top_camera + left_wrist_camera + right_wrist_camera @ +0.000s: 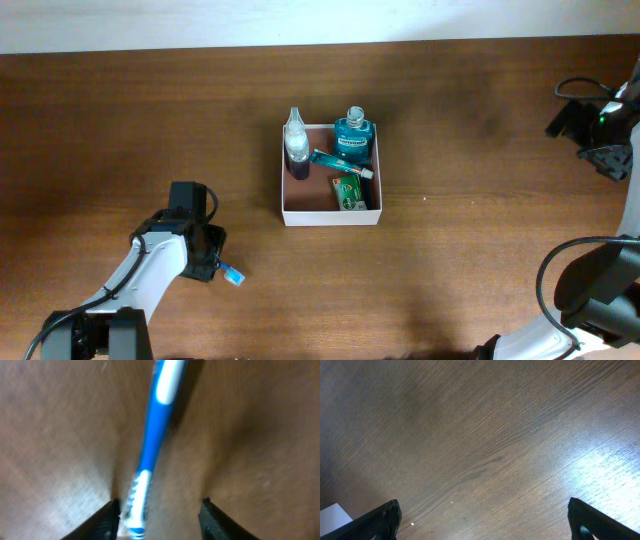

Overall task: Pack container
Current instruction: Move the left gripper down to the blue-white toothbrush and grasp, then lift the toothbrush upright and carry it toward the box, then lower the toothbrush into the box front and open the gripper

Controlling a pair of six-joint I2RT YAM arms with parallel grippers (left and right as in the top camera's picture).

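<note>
Container point(332, 217) mid-frame on desk point(450, 250), blue bottle point(353, 138) inside. Left gripper point(159, 519) spread apart, lower left, straddling blue toothbrush point(152, 445). Right gripper point(485, 525) spread wide, upper right.

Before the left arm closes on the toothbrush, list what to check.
1. Left gripper open: ok, jaws apart.
2. Toothbrush between the fingers: ok, though off centre, nearer one finger.
3. Fingers low enough to grip: ok, just over the table.
4. Nothing else by the toothbrush: ok, only table shows.
5. Room in the container: ok, bare floor beside the green packet.
6. Right gripper out of the way: ok, open over bare table, far from the container.
</note>
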